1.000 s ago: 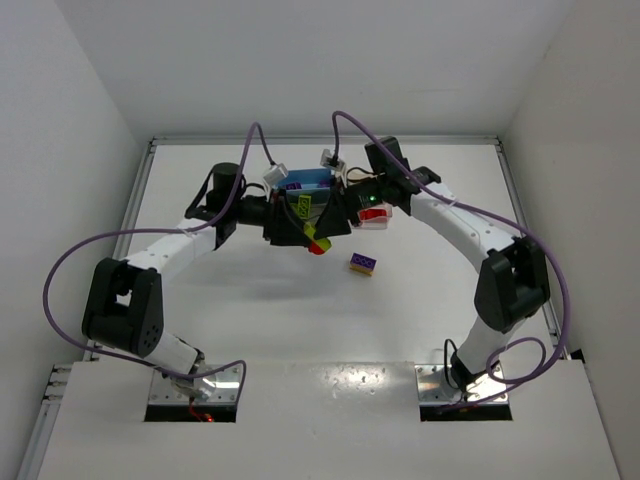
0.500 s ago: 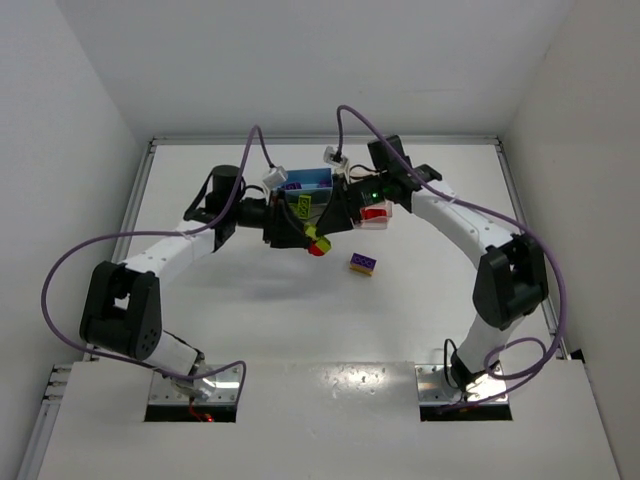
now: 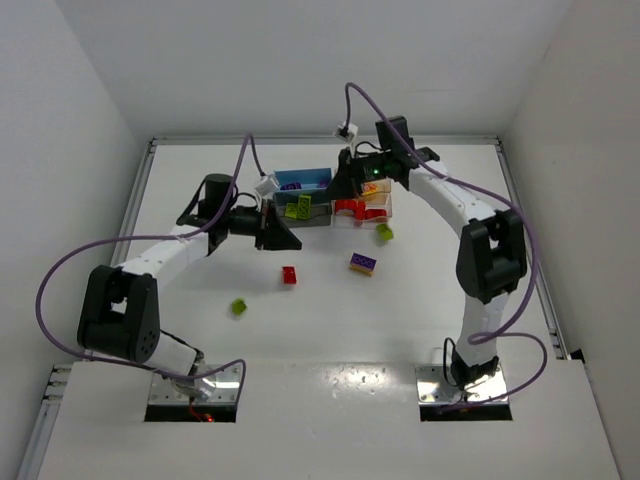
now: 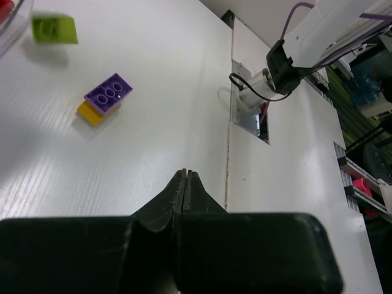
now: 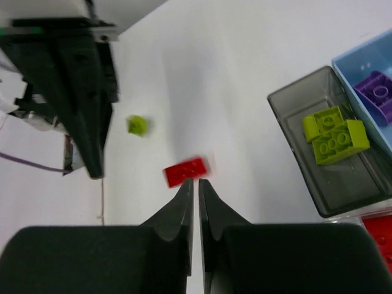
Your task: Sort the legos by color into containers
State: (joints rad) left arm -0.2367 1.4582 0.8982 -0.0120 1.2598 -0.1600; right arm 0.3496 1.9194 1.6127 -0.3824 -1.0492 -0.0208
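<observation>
My left gripper (image 3: 296,245) (image 4: 185,173) is shut and empty, well above the table left of the bins. My right gripper (image 3: 332,194) (image 5: 195,181) is shut and empty above the bin block. A red brick (image 3: 289,275) (image 5: 187,171) is moving over the table, with a lime brick (image 3: 238,307) (image 5: 136,125) to its near left and another lime brick (image 3: 384,232) (image 4: 54,29) right of the bins. A purple-on-yellow clump (image 3: 363,263) (image 4: 105,98) lies near the middle. The dark grey bin (image 3: 314,220) (image 5: 288,122) holds lime bricks, the blue bin (image 3: 312,174) (image 5: 352,61) holds a purple one, and the clear bin (image 3: 347,222) holds red ones.
The clear bin (image 3: 380,208) stands at the block's right end. Purple cables arch over both arms. The table's raised rim runs along the far and side edges. The arm mounting plates sit at the near edge.
The two grippers were together on a lime, red and yellow clump; they have pulled apart. A red brick and two lime bricks are now moving apart over the table.
</observation>
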